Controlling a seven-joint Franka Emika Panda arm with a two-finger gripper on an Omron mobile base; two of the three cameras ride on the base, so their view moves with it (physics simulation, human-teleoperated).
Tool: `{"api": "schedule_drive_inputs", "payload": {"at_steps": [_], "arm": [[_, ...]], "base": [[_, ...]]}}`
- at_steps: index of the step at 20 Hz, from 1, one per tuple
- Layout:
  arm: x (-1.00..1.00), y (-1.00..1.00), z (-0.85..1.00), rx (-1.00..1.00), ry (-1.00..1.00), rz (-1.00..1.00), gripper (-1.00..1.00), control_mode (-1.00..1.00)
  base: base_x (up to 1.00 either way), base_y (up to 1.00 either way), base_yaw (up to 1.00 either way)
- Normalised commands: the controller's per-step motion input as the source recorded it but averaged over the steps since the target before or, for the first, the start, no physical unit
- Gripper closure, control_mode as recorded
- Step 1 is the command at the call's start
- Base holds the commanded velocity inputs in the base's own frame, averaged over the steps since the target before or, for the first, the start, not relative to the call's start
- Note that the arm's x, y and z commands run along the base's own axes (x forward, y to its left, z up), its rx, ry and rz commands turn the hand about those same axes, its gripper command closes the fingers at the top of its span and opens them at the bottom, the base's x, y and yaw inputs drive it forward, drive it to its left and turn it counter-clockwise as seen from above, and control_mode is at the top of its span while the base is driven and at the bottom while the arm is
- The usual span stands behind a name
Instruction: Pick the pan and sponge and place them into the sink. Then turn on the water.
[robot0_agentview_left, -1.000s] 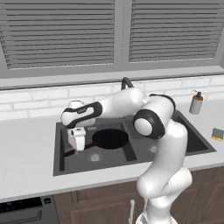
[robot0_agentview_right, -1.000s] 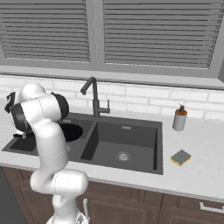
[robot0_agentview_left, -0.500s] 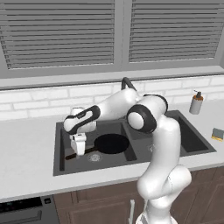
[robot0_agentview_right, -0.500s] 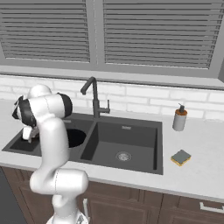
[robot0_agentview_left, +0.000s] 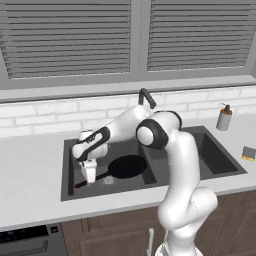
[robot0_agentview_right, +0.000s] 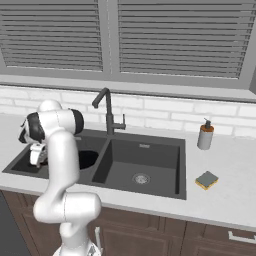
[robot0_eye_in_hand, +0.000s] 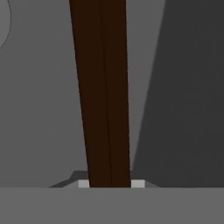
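Looking down into the left basin of the sink (robot0_agentview_left: 70, 192), I have the gripper (robot0_agentview_left: 90, 176) low over the pan's handle (robot0_eye_in_hand: 104, 96), which runs straight up the middle of the hand view. The pan (robot0_agentview_left: 126, 166) itself is still tilted in the basin, its handle (robot0_agentview_left: 86, 181) pointing toward the front-left corner. Whether the gripper is clamped on the handle or has let go I cannot tell: the fingertips sit at the very bottom of the hand view, on either side of the brown bar, and the gap is not readable.

The sponge (robot0_agentview_right: 206, 179) is on the counter (robot0_agentview_right: 225, 192), well apart from me, to the right of the sink and in front of the soap dispenser (robot0_agentview_right: 204, 135).

My worries from here, as I judge it: if the fingers are gripping when I lift, the pan comes up with me and could tip against the basin wall. If I rise at an angle, a finger may catch the handle and drag the pan. Swinging across to the sponge, my elbow passes close to the faucet (robot0_agentview_right: 107, 111), so I should clear the basin rim fully before turning. Near the sponge, the soap dispenser stands close enough to be knocked over.
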Motion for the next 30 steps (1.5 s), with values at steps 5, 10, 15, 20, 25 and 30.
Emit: {"api": "schedule_drive_inputs", "payload": {"at_steps": [5,10,15,20,25,30], "arm": [[0.18,0.0,-0.44,0.0,0.0,-0.01,1.0,-1.0],[0.1,0.0,-0.39,0.0,0.0,-0.02,1.0,-1.0],[0.08,0.0,-0.35,0.0,0.0,-0.02,1.0,-1.0],[0.03,0.0,-0.29,0.0,0.0,-0.02,1.0,-1.0],[0.0,0.0,-0.17,0.0,0.0,-0.02,1.0,-1.0],[0.0,0.0,-0.02,0.0,0.0,-0.01,1.0,-1.0]], "base": [[0.0,0.0,0.0],[0.0,0.0,0.0],[0.0,0.0,0.0],[0.0,0.0,0.0],[0.0,0.0,0.0],[0.0,0.0,0.0]]}}
